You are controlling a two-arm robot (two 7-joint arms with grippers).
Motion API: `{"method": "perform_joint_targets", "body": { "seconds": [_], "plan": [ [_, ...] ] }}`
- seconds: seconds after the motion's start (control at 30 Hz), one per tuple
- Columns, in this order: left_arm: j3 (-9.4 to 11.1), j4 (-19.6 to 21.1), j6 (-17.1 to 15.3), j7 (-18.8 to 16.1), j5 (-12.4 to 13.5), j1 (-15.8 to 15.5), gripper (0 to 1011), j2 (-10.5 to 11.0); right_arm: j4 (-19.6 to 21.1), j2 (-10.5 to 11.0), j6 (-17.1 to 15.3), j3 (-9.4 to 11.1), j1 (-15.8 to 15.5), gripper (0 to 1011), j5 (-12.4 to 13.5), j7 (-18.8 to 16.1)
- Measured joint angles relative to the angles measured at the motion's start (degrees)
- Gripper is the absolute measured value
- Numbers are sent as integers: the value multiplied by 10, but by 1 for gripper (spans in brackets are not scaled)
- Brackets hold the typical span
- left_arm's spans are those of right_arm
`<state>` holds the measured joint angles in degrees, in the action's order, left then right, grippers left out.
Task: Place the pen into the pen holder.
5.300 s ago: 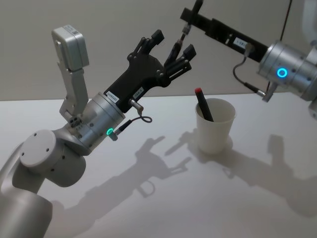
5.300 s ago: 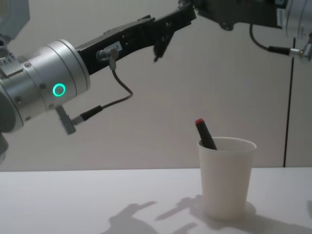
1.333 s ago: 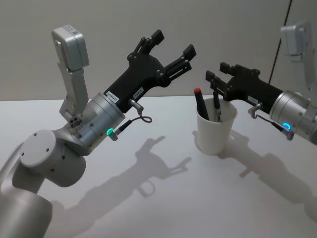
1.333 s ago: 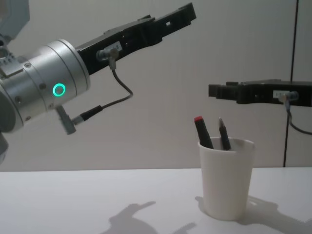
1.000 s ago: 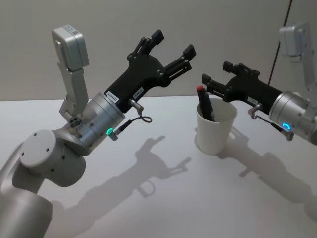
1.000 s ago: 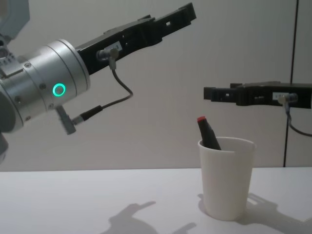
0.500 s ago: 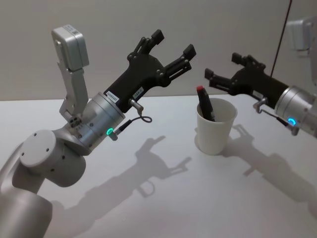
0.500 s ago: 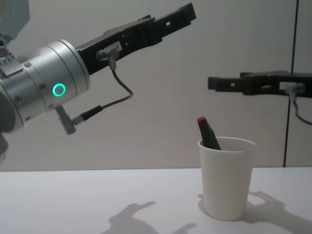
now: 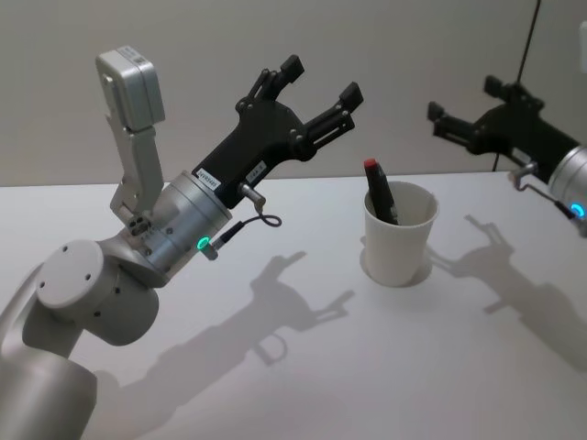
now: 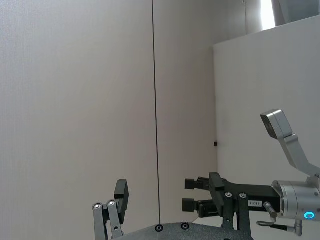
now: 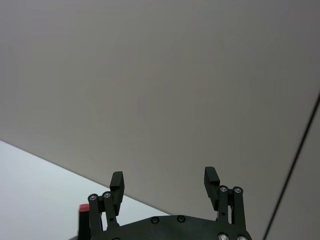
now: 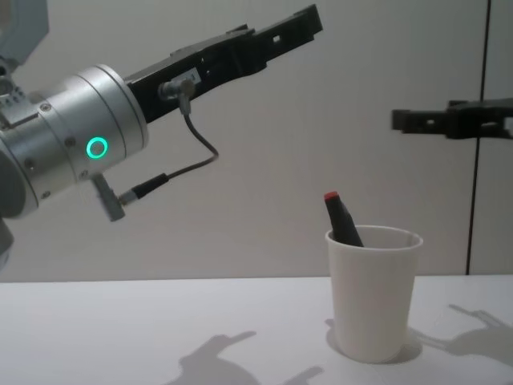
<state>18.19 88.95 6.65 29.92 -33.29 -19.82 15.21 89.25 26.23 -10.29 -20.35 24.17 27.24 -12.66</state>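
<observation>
The black pen with a red cap (image 9: 379, 197) leaned inside the white paper cup (image 9: 400, 240) standing on the tabletop (image 9: 321, 367). The right pincer (image 9: 460, 116) hung empty and spread wide, above and to the right of the cup. The head view showed the raised left pincer (image 9: 318, 81) open and empty, while the chest view showed it side-on, high over the tabletop.

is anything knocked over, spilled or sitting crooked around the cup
Nothing stands out. The white paper cup stands upright on the table, with a black red-capped pen leaning inside against its rim. The left gripper and right gripper are both open, raised and apart from the cup.
</observation>
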Motion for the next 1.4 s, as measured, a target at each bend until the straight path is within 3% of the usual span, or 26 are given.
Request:
{"method": "perform_joint_targets", "body": {
  "seconds": [0.23,0.43,0.67,1.4],
  "plan": [
    [0,0,0,-2,1,0,1001,0,7,16,-4,15,-8,1002,-1,45],
    [5,2,-5,-20,14,4,1001,5,8,21,-5,20,-11,1002,-1,56],
    [20,10,-19,-73,54,15,1001,17,15,15,0,23,-26,1002,-7,57],
    [64,35,-61,-240,179,51,1001,55,73,-31,46,52,-149,1001,-63,75]
  ]
}}
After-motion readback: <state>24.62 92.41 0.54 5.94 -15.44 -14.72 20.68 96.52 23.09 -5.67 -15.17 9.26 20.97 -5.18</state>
